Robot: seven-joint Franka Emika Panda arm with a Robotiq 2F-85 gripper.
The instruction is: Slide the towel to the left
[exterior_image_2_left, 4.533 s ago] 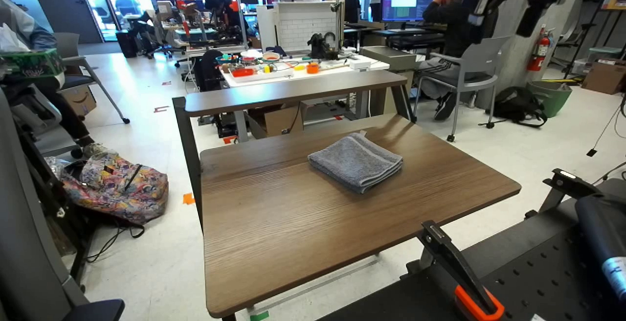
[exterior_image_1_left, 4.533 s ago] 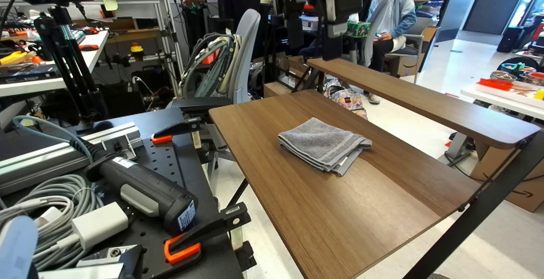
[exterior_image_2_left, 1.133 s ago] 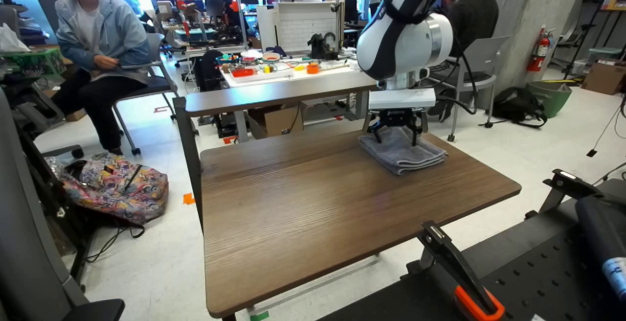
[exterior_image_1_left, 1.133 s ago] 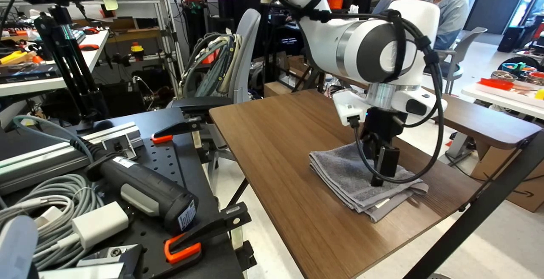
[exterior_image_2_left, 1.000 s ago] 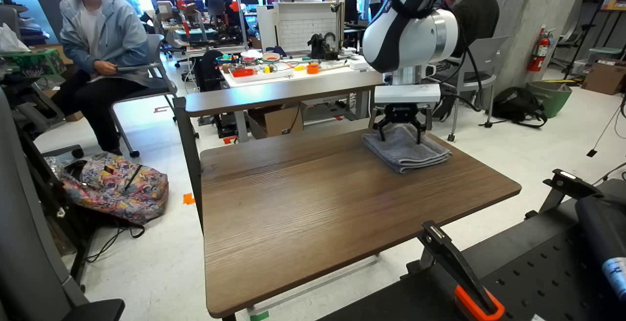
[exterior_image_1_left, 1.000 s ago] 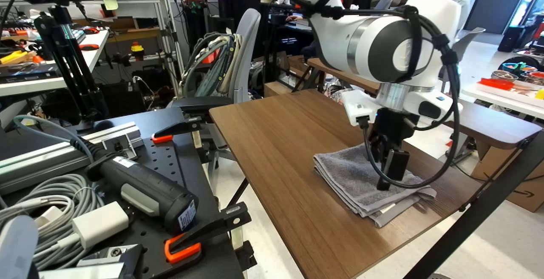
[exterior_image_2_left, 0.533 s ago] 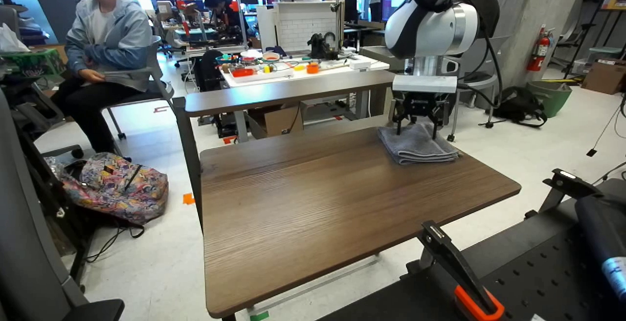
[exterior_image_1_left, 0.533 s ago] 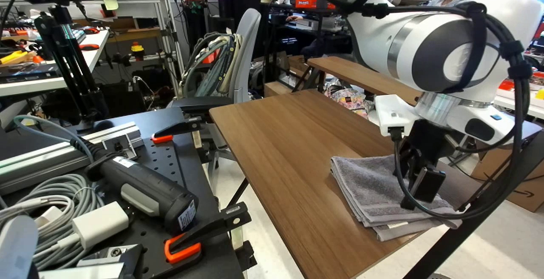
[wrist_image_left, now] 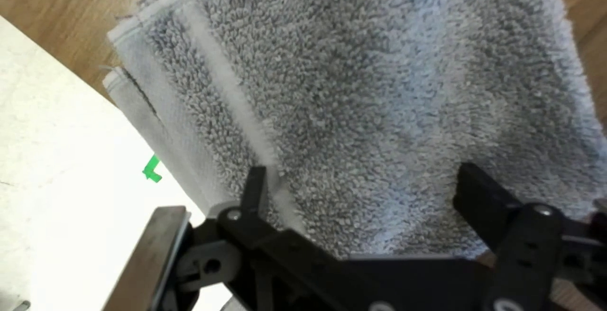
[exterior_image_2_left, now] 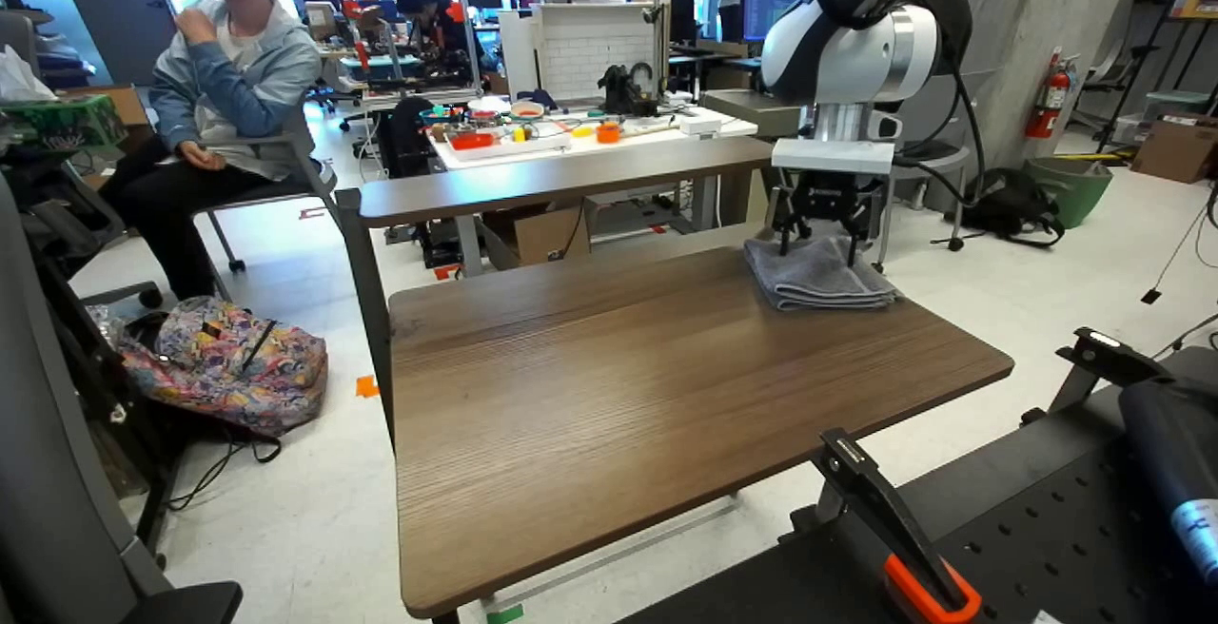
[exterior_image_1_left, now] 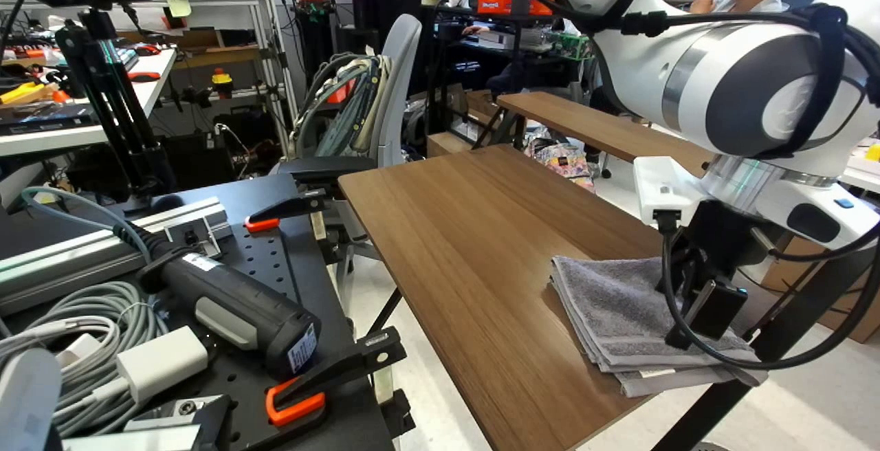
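The grey folded towel (exterior_image_1_left: 612,306) lies flat at one end of the brown wooden table (exterior_image_1_left: 447,217). It also shows in an exterior view (exterior_image_2_left: 809,282) and fills much of the wrist view (wrist_image_left: 355,88). One side of it hangs past the table edge, with pale floor below in the wrist view. My gripper (exterior_image_2_left: 817,255) points down with both fingertips spread apart on top of the towel. In the wrist view the open gripper (wrist_image_left: 363,169) has only flat towel between its fingers, with no cloth pinched. In each exterior view both fingers show.
A raised wooden shelf (exterior_image_2_left: 571,177) runs along one long side of the table. A black table leg (exterior_image_1_left: 711,413) rises by the towel's end. A black bench with clamps (exterior_image_1_left: 364,358) stands along the opposite side. A seated person (exterior_image_2_left: 228,82) is beyond.
Since the earliest frames the arm has come into view onto the towel. The towel has slid rightward in both exterior views, to the table's end, and moved slightly farther in the last half second.
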